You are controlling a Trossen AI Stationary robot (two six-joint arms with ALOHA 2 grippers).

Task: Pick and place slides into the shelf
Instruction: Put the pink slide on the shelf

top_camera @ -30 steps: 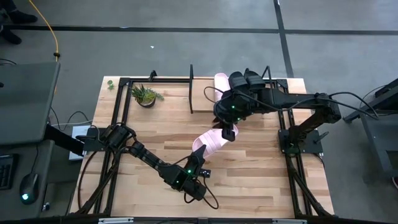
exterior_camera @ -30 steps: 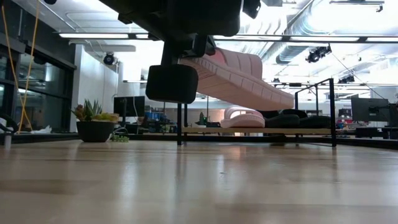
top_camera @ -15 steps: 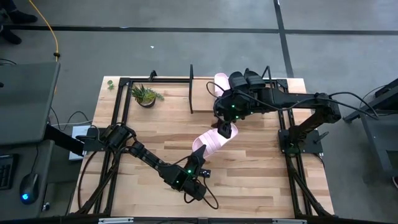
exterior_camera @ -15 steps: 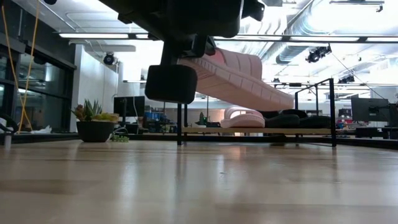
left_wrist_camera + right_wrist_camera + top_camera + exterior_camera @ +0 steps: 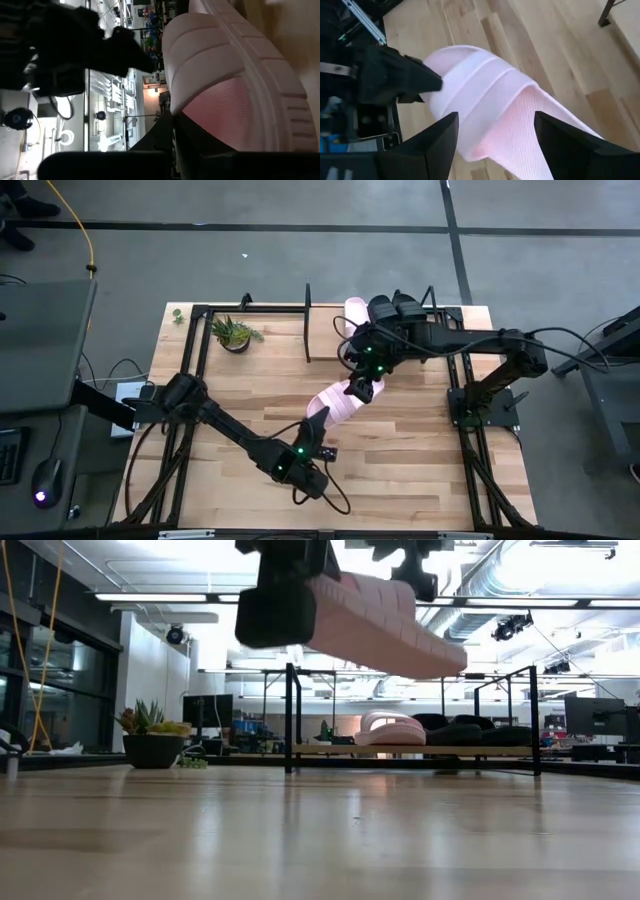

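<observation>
1. The shelf (image 5: 385, 330) stands at the far edge of the table (image 5: 250, 380), toward the right side. Its left half, between the left black post and the shoes, is open wooden board.
2. On the shelf there are three slides side by side: one pink slide (image 5: 353, 311) at the left and two black slides (image 5: 395, 307) just beside it on the right. In the low view the same row shows, the pink slide (image 5: 388, 727) first and the black ones (image 5: 470, 733) after it.
3. The fourth slide, a second pink slide (image 5: 335, 403), is in the air in front of the shelf, near its middle. In the low view it (image 5: 375, 622) hangs high over the table, tilted, with its far end lower and above the shelf board. Under it the table is free.
4. The left gripper (image 5: 318, 442) holds the near end of this slide; its fingers are closed on the sole edge, as the left wrist view (image 5: 235, 90) shows.
5. The right gripper (image 5: 360, 388) is at the far end of the same slide, just in front of the shelf. In the right wrist view its two fingers (image 5: 437, 142) stand apart on both sides of the slide (image 5: 490, 110), and I cannot tell if they press it.
6. A small potted plant (image 5: 234, 334) stands to the left of the shelf, well apart from the arms.
</observation>
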